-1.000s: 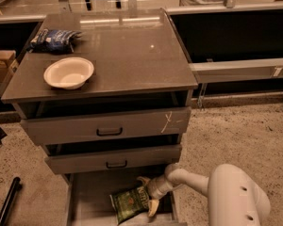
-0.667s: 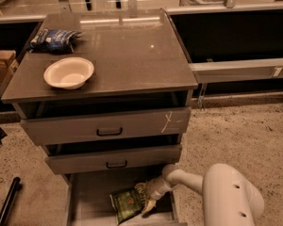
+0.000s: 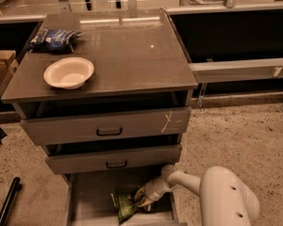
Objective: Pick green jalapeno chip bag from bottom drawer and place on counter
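Note:
The green jalapeno chip bag lies on the floor of the open bottom drawer, right of its middle. My gripper reaches into the drawer from the right on a white arm and sits right at the bag's right edge, fingers pointing down-left. The counter is the glossy grey-brown top of the cabinet above.
A white bowl and a dark blue chip bag sit on the counter's left side. Two upper drawers with black handles stick out slightly above the bottom drawer. A grey ledge runs to the right. A cardboard box stands at left.
The arm has shifted left and the gripper has moved closer onto the green bag's right edge. The bag has stayed in place.

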`<state>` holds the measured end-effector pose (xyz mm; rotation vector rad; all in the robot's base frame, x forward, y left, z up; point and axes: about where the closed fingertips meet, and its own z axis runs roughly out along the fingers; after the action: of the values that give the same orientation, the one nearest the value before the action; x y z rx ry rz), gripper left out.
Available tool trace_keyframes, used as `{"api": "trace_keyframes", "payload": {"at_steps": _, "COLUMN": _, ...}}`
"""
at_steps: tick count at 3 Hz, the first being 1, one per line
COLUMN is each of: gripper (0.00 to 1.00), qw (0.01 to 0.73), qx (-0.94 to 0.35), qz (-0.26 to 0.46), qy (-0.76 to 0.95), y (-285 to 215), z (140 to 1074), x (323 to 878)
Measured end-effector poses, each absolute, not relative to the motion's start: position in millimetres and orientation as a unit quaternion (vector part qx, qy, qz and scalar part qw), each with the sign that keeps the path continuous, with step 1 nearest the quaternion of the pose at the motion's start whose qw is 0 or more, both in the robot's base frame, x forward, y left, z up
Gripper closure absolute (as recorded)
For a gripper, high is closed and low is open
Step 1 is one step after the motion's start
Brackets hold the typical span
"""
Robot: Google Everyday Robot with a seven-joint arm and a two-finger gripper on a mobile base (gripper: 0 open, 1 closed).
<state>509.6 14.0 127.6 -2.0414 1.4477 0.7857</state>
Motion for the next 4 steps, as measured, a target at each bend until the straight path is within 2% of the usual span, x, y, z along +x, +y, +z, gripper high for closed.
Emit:
{"api": "trace_keyframes", "payload": {"at_steps": 1, "gripper": 0.96, "qw": 0.313, "qx": -0.74, "qz": 0.312, "qy": 0.507, "y": 21, "z": 151, "x": 504}}
{"api": "trace_keyframes", "payload": {"at_steps": 2, "gripper": 1.0, "qw": 0.42, "qx": -0.739, "qz": 0.279, "qy": 0.446, "y": 1, "z": 230, "x": 503}}
{"api": "trace_keyframes", "payload": {"at_steps": 4, "gripper": 1.0, "qw": 0.479, "qx": -0.772, "qz": 0.2, "qy": 0.367, "y": -30, "z": 408, "x": 471}}
